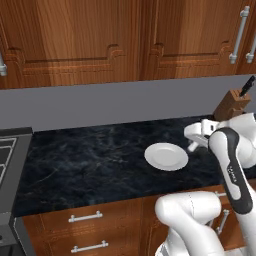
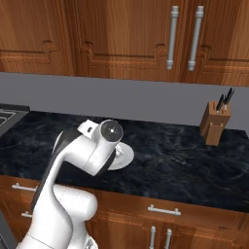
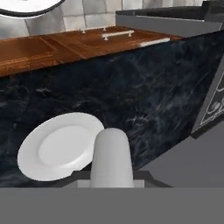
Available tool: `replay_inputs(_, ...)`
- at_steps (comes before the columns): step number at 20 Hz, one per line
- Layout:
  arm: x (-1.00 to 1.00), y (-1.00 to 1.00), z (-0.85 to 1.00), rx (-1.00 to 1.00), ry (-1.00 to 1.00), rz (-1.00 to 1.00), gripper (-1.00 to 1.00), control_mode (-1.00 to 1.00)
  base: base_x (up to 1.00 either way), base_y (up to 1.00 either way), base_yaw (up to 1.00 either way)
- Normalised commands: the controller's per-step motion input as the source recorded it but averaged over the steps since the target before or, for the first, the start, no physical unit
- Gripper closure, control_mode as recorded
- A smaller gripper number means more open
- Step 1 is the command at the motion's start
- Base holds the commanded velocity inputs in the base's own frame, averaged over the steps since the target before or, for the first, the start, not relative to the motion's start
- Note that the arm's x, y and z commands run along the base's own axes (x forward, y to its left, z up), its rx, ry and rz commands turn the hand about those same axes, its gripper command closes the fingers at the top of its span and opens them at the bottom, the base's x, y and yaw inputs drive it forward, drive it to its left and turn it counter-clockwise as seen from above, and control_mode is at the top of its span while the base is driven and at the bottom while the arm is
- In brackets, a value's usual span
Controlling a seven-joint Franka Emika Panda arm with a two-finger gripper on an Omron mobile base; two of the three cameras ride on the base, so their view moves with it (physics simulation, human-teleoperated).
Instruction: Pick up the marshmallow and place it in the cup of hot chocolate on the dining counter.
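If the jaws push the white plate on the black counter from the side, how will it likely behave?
The plate looks rigid and shallow, so it would probably slide flat rather than tip or roll. The counter looks polished, so it may slide easily. Its thin rim suggests it could chip if dropped.

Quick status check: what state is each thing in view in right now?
Plate: flat on the black counter, nothing on it.
Knife block: upright by the wall, knives in it.
Drawers: closed.
Upper cabinets: doors closed.
Hand: by the plate; open or shut, cannot tell.
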Motion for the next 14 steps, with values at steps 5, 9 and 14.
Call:
replay_inputs(5,-0.19,0.20,0.20,-0.36,-0.23,0.33,1.00,-1.00,0.00,0.00,0.00)
replay_inputs(9,-0.20,0.10,0.35,-0.34,0.00,0.23,1.00,-1.00,0.00,0.00,0.00)
replay_inputs(14,-0.14,0.10,0.26,-0.23,-0.02,0.02,1.00,-1.00,0.00,0.00,0.00)
